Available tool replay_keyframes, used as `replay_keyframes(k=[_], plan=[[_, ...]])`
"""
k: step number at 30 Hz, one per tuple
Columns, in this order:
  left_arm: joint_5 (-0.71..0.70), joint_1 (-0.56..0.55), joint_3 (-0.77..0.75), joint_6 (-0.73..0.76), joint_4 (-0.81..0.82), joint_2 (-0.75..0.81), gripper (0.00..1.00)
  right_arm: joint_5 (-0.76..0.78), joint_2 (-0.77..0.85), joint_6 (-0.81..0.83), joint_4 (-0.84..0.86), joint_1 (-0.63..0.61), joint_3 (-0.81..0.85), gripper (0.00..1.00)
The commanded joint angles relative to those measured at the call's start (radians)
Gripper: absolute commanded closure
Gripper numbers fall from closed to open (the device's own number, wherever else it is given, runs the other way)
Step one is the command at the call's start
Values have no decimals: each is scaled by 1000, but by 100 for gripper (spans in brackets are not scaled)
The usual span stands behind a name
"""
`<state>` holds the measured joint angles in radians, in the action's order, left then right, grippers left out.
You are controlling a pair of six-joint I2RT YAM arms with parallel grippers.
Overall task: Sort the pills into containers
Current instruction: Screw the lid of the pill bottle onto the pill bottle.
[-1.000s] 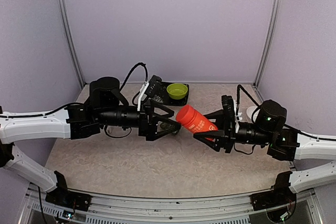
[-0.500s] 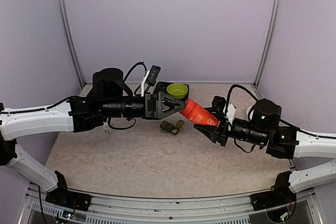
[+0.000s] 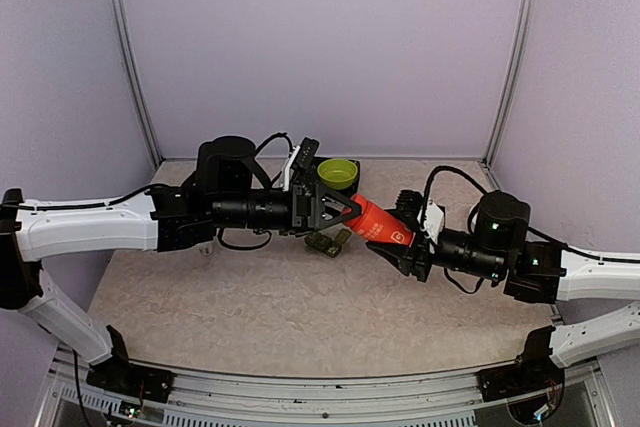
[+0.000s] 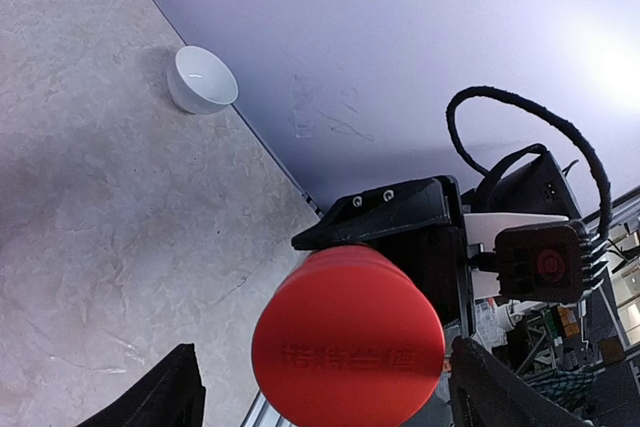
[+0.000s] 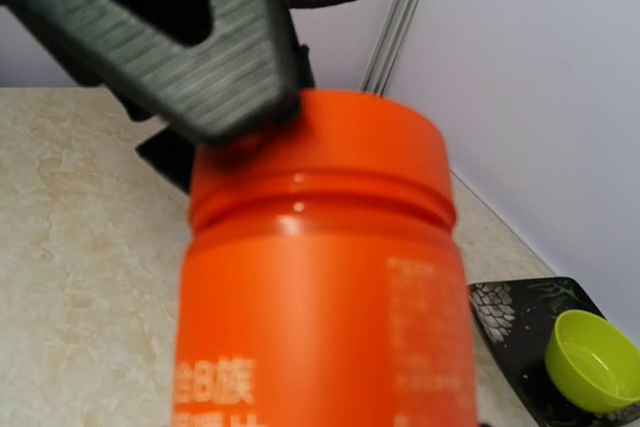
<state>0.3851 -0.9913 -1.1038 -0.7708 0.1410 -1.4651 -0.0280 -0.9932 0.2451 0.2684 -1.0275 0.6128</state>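
Observation:
An orange bottle (image 3: 380, 223) hangs tilted above the table, and my right gripper (image 3: 404, 243) is shut on its body. Its label side (image 5: 320, 297) fills the right wrist view. My left gripper (image 3: 345, 212) straddles the bottle's cap (image 4: 348, 347) with its jaws open; a gap shows on one side, and one finger (image 5: 210, 47) rests against the cap's edge. The containers (image 3: 328, 242), small dark green boxes, lie on the table under the two grippers. The pills are out of view.
A lime green bowl (image 3: 338, 172) sits on a black tray (image 3: 352, 185) at the back wall. A white bowl (image 4: 200, 79) stands near the right wall. Metal frame posts stand at both back corners.
My left gripper has moved right onto the bottle's cap and its jaws have narrowed. My right gripper has carried the bottle slightly back, cap toward the left gripper.

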Motion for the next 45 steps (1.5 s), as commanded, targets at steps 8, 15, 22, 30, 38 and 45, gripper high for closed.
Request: replay_keyframes(k=[8,15,22,30,38,45], plan=[[32,6,-56,-10,29,-32,26,19,-19,9,-13,-16,41,86],[40,3,-53,1,33,-41,47,27,-21,5,-16,-17,40,86],[87,3,-45,91,54,-41,59,-40,4,-60,-14,-18,35,86],[176,-15,-31,361,52,14,59,-255,31,-324,4,-17,34,86],[286,-27,7,548,44,62,56,-430,66,-553,83,-17,3,86],[387,-26,16,639,30,70,54,-565,26,-621,52,-18,45,85]])
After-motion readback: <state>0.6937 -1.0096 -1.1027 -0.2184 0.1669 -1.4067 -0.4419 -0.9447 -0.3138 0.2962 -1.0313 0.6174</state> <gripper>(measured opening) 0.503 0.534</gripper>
